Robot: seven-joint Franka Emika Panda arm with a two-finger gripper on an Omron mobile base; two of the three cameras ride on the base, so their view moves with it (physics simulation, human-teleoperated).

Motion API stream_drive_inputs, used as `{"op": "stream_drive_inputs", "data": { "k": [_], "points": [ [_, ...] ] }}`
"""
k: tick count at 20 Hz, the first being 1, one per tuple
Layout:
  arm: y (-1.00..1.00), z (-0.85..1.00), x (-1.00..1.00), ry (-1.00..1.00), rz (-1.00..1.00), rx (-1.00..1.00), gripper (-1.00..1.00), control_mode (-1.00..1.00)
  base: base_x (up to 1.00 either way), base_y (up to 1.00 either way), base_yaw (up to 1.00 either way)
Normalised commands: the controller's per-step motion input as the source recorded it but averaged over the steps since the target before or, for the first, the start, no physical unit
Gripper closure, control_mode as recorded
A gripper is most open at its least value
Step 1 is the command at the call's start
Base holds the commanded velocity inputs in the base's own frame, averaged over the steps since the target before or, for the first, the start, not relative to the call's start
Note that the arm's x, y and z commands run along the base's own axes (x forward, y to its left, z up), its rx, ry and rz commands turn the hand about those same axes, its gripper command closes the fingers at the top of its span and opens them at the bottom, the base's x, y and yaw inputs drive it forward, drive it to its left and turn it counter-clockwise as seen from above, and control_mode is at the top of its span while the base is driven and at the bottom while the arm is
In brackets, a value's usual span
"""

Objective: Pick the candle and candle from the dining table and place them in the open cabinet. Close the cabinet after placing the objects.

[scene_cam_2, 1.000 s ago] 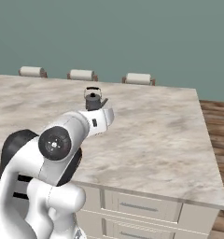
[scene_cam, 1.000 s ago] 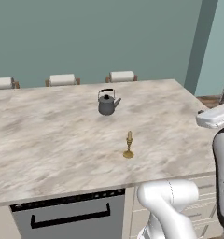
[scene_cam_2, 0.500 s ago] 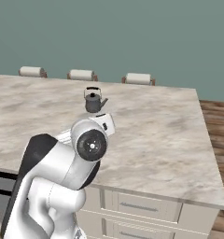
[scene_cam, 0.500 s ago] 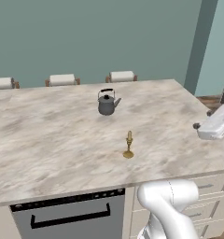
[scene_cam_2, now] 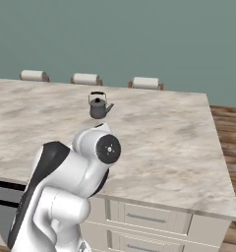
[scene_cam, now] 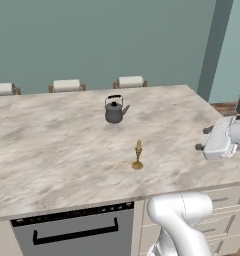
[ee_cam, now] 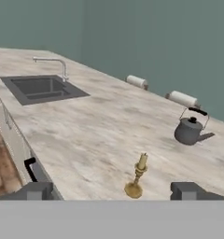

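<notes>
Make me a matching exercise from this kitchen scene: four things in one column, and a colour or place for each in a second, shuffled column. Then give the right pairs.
Things:
1. kettle
2. candle
3. sink
4. gripper

Descriptions:
A. pale yellow stub in a slim brass stick, near the front edge of the dining table
B. dark grey, with a handle arching over its lid
C. open, held off to the right of the candle in the left base view
D. dark basin sunk into the marble, with a silver tap behind it

Pairs: 1-B, 2-A, 3-D, 4-C
</notes>
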Motion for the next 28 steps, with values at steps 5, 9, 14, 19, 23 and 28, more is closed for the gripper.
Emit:
{"op": "stream_drive_inputs", "data": {
  "k": [5,9,14,19,23,28],
  "points": [
    [0.37,-0.31,0.07,0.02,0.13,0.0,-1.0,-1.0,0.0,0.0,0.0],
    [0.19,-0.28,0.01,0.0,0.04,0.0,-1.0,-1.0,0.0,0.0,0.0],
    [0.14,-0.3,0.04,0.01,0.04,0.0,-1.0,-1.0,0.0,0.0,0.0],
    [0.14,-0.32,0.23,0.06,0.03,0.0,-1.0,-1.0,0.0,0.0,0.0],
    [0.11,-0.3,0.31,0.07,0.01,0.0,-1.0,-1.0,0.0,0.0,0.0],
    [0.02,-0.25,0.24,0.03,0.01,0.0,-1.0,-1.0,0.0,0.0,0.0]
  ]
}}
